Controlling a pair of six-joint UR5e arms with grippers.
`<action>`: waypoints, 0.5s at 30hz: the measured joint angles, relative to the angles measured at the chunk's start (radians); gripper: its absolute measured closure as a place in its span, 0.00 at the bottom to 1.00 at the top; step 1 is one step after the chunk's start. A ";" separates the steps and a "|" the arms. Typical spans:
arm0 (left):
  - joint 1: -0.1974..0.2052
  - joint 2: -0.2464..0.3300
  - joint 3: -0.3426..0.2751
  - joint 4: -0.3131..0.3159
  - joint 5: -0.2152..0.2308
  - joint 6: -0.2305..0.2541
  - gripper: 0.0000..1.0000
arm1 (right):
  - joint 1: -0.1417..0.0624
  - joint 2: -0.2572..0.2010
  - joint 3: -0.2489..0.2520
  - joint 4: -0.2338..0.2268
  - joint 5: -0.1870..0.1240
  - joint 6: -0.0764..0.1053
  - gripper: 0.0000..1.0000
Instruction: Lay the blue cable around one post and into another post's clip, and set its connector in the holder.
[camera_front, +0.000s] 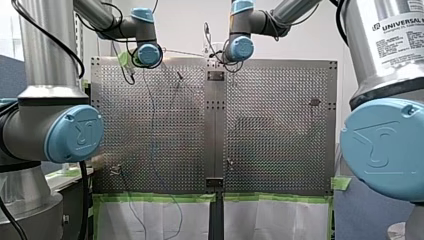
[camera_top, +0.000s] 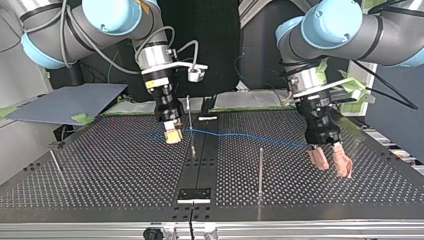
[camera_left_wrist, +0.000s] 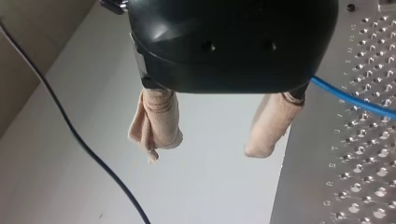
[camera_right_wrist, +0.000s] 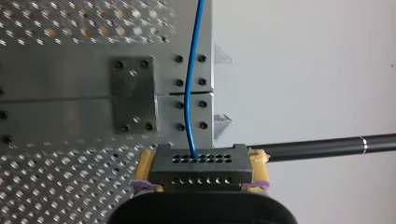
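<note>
Front: thin blue cable (camera_front: 151, 140) down the left half of perforated metal table (camera_front: 280, 125).
Top: strung from my right gripper (camera_top: 173, 136) toward my left gripper (camera_top: 330, 162).
Left wrist: beige fingers (camera_left_wrist: 156, 121) spread, empty, cable just beside.
Right wrist: yellow pads (camera_right_wrist: 145, 163) clamped on black perforated connector block (camera_right_wrist: 201, 170).

A plain white wall (camera_front: 190, 30) stands beyond the far edge of the silver perforated metal table (camera_front: 280, 125) in the front view. Bright green tape (camera_front: 160, 198) runs along the table's near edge, with white sheeting (camera_front: 155, 220) next to it at the view's bottom. In the top view a black panel (camera_top: 215, 45) fills the middle behind the table. At its left lies a flat grey board (camera_top: 65, 100) — a scrap of green tape on its corner — before a pale wall (camera_top: 15, 85).
</note>
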 joint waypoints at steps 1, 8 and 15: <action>0.003 -0.004 0.011 -0.010 0.011 0.006 0.00 | -0.005 0.002 -0.009 0.007 -0.001 0.001 1.00; 0.007 -0.046 0.068 -0.067 0.067 0.029 0.00 | -0.032 0.026 -0.064 0.033 -0.022 0.003 1.00; 0.010 -0.103 0.128 -0.128 0.121 0.033 0.00 | -0.051 0.076 -0.119 0.062 -0.039 0.004 1.00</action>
